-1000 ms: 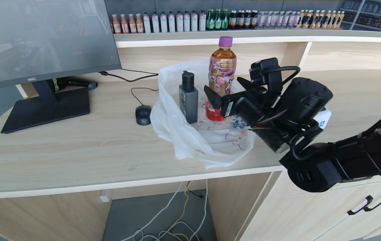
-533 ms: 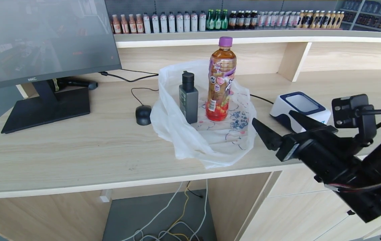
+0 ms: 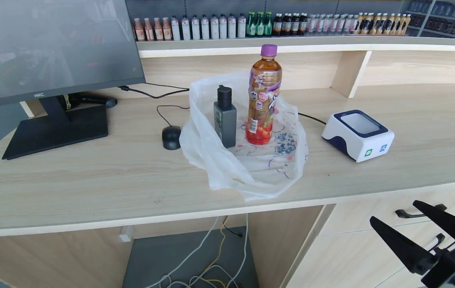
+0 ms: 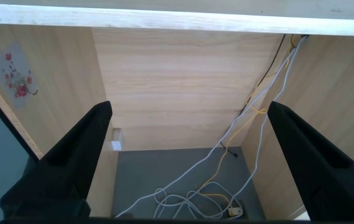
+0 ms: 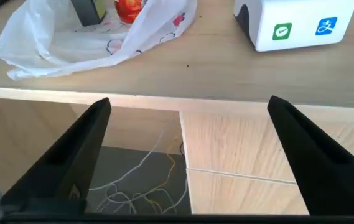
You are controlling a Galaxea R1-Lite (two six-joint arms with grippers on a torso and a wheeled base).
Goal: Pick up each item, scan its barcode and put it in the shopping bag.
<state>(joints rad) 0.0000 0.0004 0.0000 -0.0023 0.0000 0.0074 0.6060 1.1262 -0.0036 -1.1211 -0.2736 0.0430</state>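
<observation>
Counter (image 3: 91,180) carries the shopping bag (image 3: 227,168) close to its front edge; below, both jaws gape wide, apparently empty.

Monitor badge (image 3: 38,95); scanner icons (image 3: 375,151) (green, blue)

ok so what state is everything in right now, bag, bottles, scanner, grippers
shopping bag: open, slumped on the counter
tea bottle: upright in the bag, cap on
dark bottle: upright in the bag beside the tea bottle, cap on
scanner: on the counter, window facing up, nothing over it
left gripper: open, empty
right gripper: open, empty
</observation>
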